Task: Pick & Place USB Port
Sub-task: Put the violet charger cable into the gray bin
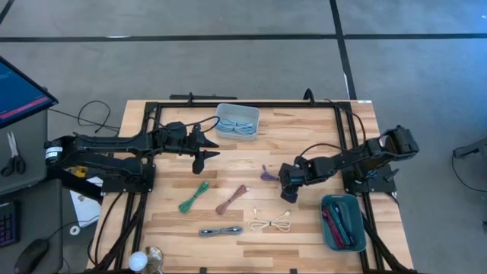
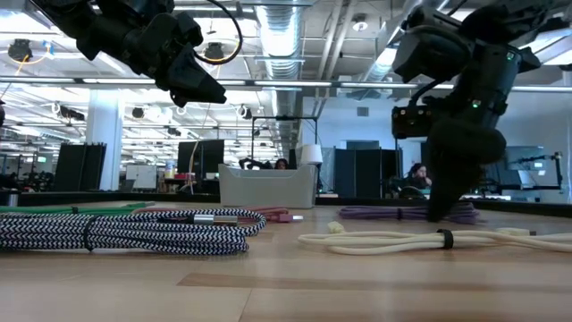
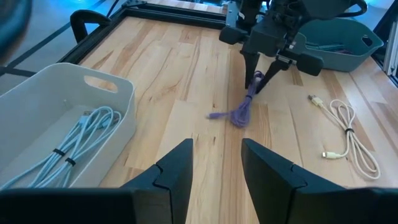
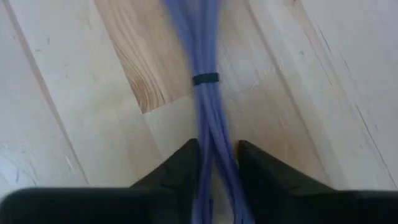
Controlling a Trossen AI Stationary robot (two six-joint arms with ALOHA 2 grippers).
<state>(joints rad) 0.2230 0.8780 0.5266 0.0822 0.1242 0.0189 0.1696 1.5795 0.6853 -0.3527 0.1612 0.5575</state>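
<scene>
Straddling the purple cable (image 4: 208, 93) — right gripper (image 4: 216, 163), fingers either side.

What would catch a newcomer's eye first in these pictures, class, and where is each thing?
The right gripper draws the eye first: near the table's middle, its fingers straddle a purple cable bundle lying on the wood. The left gripper hangs open above the table, beside the pale bin holding a light cable. Green, reddish, grey and cream cables lie spread along the front.
</scene>
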